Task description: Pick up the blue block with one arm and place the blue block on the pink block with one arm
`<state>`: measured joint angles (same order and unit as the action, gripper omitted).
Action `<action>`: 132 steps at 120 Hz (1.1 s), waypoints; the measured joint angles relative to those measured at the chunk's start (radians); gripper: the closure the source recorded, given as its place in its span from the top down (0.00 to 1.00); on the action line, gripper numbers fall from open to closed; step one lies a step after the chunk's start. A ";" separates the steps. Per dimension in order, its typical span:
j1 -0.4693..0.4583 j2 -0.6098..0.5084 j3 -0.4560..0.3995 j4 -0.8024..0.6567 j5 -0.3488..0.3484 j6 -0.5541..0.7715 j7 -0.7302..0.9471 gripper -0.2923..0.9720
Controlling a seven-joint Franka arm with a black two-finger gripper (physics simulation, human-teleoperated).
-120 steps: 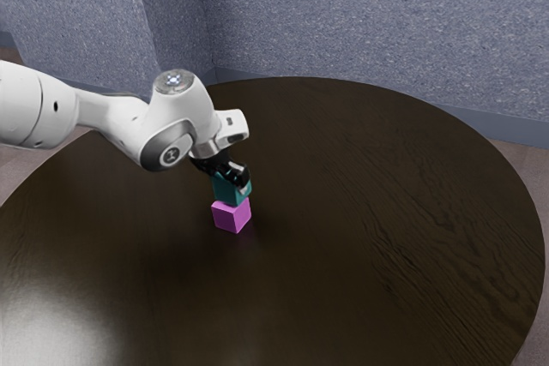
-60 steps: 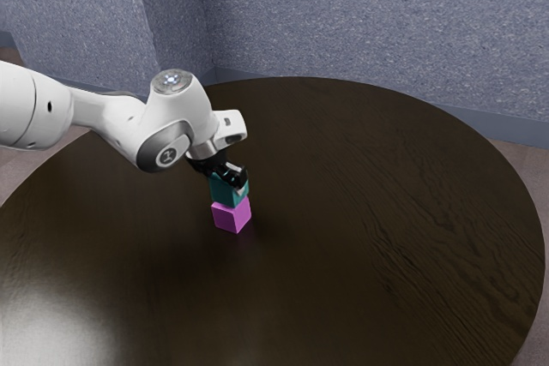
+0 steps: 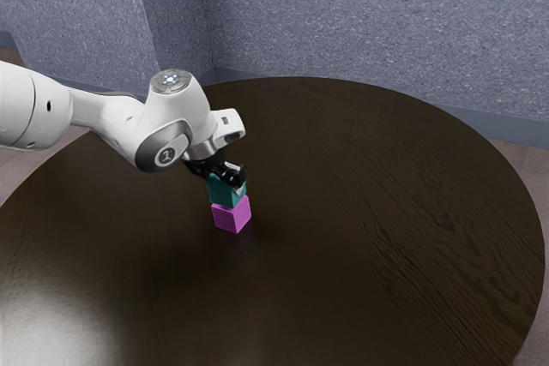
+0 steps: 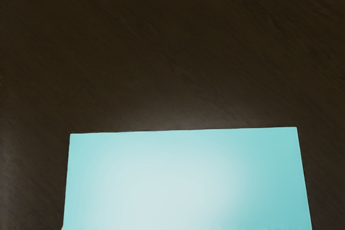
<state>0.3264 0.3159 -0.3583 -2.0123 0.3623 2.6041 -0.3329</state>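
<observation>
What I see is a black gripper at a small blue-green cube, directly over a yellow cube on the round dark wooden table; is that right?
Not quite: it is a pink cube, not a yellow one. The exterior view shows the black gripper at the small blue-green cube, directly over that pink cube on the round dark wooden table.

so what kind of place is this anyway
Looks like a plain simulated test room: a round dark wooden table, speckled grey walls meeting in a corner, and a white robot arm holding a blue block over a pink block.
</observation>
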 joint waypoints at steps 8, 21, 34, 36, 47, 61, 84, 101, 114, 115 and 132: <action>0.000 0.001 0.000 0.000 0.000 0.000 -0.005 0.47; 0.000 -0.001 0.000 0.001 -0.007 0.000 0.001 0.58; 0.000 -0.002 -0.002 0.000 -0.013 -0.001 0.011 0.66; 0.000 -0.002 -0.002 0.000 -0.014 -0.001 0.012 0.66; 0.001 -0.003 -0.003 0.000 -0.015 -0.001 0.019 0.70; 0.001 -0.025 -0.004 0.001 -0.017 -0.002 0.028 0.73; 0.001 -0.193 -0.007 0.005 -0.026 -0.097 0.044 0.75; -0.010 -0.268 -0.018 0.047 -0.150 -0.270 0.085 0.76; -0.013 -0.273 -0.016 0.080 -0.221 -0.368 0.122 0.76; -0.012 -0.273 -0.015 0.082 -0.224 -0.374 0.124 0.76; 0.001 -0.274 -0.015 0.092 -0.253 -0.446 0.162 0.77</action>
<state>0.3269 0.0417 -0.3728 -1.9205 0.1089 2.1586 -0.1714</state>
